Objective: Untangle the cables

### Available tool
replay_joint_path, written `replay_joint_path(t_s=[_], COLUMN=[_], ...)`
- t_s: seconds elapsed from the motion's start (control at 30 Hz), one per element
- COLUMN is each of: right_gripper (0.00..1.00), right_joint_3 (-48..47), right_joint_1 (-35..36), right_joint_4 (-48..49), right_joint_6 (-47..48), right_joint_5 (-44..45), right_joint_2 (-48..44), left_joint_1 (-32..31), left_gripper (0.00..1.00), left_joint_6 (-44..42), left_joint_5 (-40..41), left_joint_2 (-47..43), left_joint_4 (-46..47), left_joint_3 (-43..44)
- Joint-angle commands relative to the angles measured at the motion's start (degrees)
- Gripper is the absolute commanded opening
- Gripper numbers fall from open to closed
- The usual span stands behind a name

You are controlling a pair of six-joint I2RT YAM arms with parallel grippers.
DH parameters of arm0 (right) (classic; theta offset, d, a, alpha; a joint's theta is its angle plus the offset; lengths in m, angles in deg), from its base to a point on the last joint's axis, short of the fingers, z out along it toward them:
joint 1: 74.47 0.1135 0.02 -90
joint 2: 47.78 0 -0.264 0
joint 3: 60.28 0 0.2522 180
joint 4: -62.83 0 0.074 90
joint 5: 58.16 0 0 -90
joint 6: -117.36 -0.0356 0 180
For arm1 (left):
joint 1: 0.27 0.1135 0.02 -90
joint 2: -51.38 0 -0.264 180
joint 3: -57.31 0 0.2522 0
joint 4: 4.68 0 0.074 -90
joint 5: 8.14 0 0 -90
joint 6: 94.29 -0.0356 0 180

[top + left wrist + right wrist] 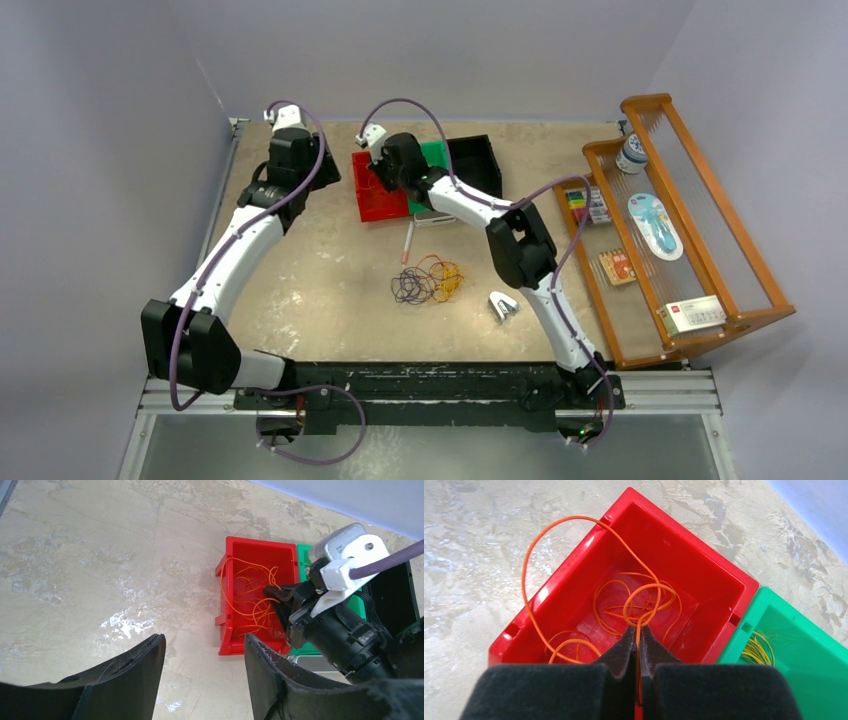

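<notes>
Near the arm bases, a tangle of cables [428, 282], dark purple, red-orange and yellow, lies on the table [320, 290]. Farther back, the right gripper [636, 632] hangs over the red bin [684, 565], its fingers pressed together on an orange cable [252, 605] that is mostly coiled inside the bin, with one loop arching over the rim. The left gripper [202, 650] hovers beside this bin, fingers apart, holding nothing. In the adjoining green bin [794, 630] lies a yellow cable [759, 652].

The left arm [235, 250] and right arm [465, 203] were white-shelled with black joints, a purple hose [405, 100] trailing along each. A white bracket [345, 562] carried one screw [369, 545]. The right gripper [636, 632] had matte black wedge fingers [619, 655].
</notes>
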Motion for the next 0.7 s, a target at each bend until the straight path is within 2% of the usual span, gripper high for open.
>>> replay_joint_path(t_s=[0.0,0.33,0.67], right_gripper=[0.0,0.0,0.0], right_joint_3=[-3.9,7.87,9.77], right_joint_1=[0.68,0.65,0.64], right_joint_4=[-1.26,6.74,7.69], right_joint_6=[2.13,2.07,3.66], right_joint_5=[4.18,10.58,12.02], right_joint_2=[0.92,-8.1,-11.56], left_joint_1=[0.78,1.3,1.61], left_gripper=[0.58,0.58,0.58], left_joint_6=[-0.53,-0.24,-0.14], left_joint_5=[-0.11,-0.73,-1.09], left_joint_2=[-2.3,-2.17,-2.24], left_joint_4=[2.25,2.54,2.61], left_joint_3=[-0.45,-0.76,-0.85])
